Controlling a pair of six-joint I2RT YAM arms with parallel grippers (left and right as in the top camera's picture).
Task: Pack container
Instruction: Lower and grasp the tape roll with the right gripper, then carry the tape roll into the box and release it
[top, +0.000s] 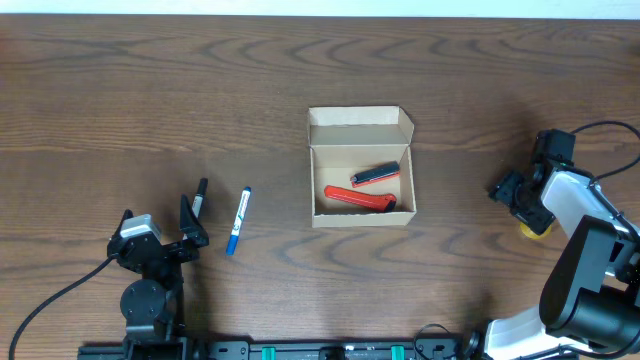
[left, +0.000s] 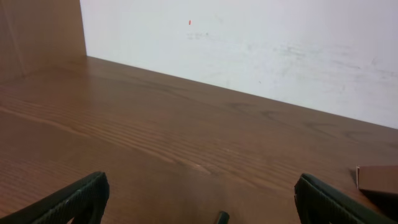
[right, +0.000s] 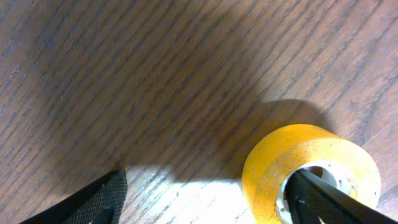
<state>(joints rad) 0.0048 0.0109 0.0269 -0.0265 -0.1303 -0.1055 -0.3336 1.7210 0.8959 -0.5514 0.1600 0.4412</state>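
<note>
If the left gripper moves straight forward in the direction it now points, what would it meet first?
Possibly the black pen: its end shows just ahead, between the open fingers of the left gripper. Height is unclear, so whether the gripper would meet it or pass over it can't be told.

This looks like a robotics lab bench rather than a home or a shop. A bare wood-grain table (top: 150, 90) fills the overhead view, and a plain white wall (left: 249, 43) runs across the top of the left wrist view. Two robot arms stand along the bottom edge — the left arm (top: 145, 290) at lower left, the right arm (top: 590, 270) at lower right — with a black mounting rail (top: 330, 352) between them. Only a few staged props lie out: a cardboard container (top: 360, 116) at centre, a blue marker (top: 238, 220) and a black marker (top: 199, 197) left of it, and a yellow tape roll (right: 311, 168).
</note>
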